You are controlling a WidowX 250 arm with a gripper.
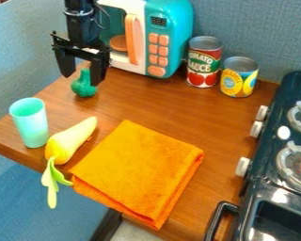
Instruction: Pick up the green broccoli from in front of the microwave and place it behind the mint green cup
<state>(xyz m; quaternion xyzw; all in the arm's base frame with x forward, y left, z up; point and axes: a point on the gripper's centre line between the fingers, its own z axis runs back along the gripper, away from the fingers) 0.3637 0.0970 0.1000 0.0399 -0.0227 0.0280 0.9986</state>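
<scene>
The black gripper [81, 80] hangs at the upper left, pointing down, its two fingers spread apart. A green, broccoli-like toy [84, 88] stands on the wooden table right by the fingertips, its narrow top showing in the gap between them; I cannot tell whether they touch it. Nearer the left edge stands a pale turquoise cup [30, 123], upright. Beside it lies a yellow vegetable toy [66, 143] with green leaves hanging past the table's edge. A folded orange cloth [137, 169] lies flat to its right.
A turquoise and white toy microwave [169, 33] stands behind, close to the gripper's right. Two cans, a red and green one [204, 63] and a yellow and blue one [238, 77], stand at the back right. A dark toy stove [263, 188] with grey burners lines the right side.
</scene>
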